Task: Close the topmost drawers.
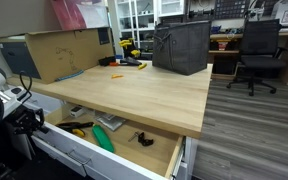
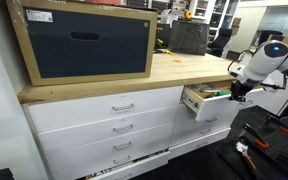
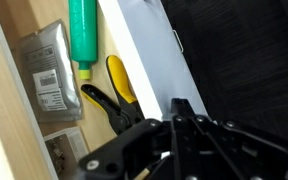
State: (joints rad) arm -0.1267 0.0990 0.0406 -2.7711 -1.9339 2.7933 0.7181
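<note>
The top right drawer stands pulled out under the wooden worktop; it also shows in an exterior view. Its white front runs across the wrist view. Inside lie a green bottle, yellow-handled pliers and a grey packet. My gripper is shut with nothing in it, its fingertips at the top edge of the drawer front. In the exterior views the gripper sits at the drawer's outer face. The top left drawer looks closed.
A lower left drawer is slightly ajar. A large box with a dark panel and a dark bag stand on the worktop. The bag stands at its far end. Office chairs stand behind.
</note>
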